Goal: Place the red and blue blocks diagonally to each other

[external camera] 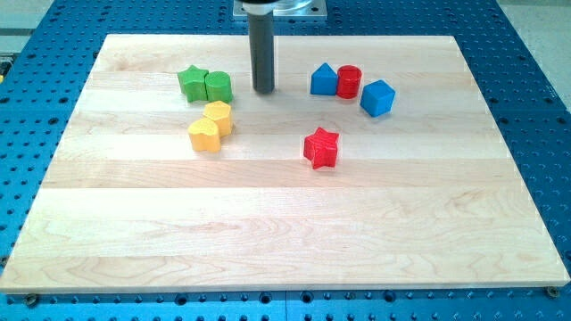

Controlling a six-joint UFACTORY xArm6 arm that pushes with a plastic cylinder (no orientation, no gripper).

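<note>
My tip (263,90) has no jaws and touches nothing, standing between the green blocks (205,85) and the blue house block (323,79), which touches the red cylinder (349,81) on the counter (268,232).

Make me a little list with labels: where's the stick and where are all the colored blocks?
my tip: between the green and blue groups, touching none
green star: touching green block
yellow blocks: touching, below the greens
blue house-shaped block: touching red cylinder
blue cube: right of the cylinder
red star: alone
</note>
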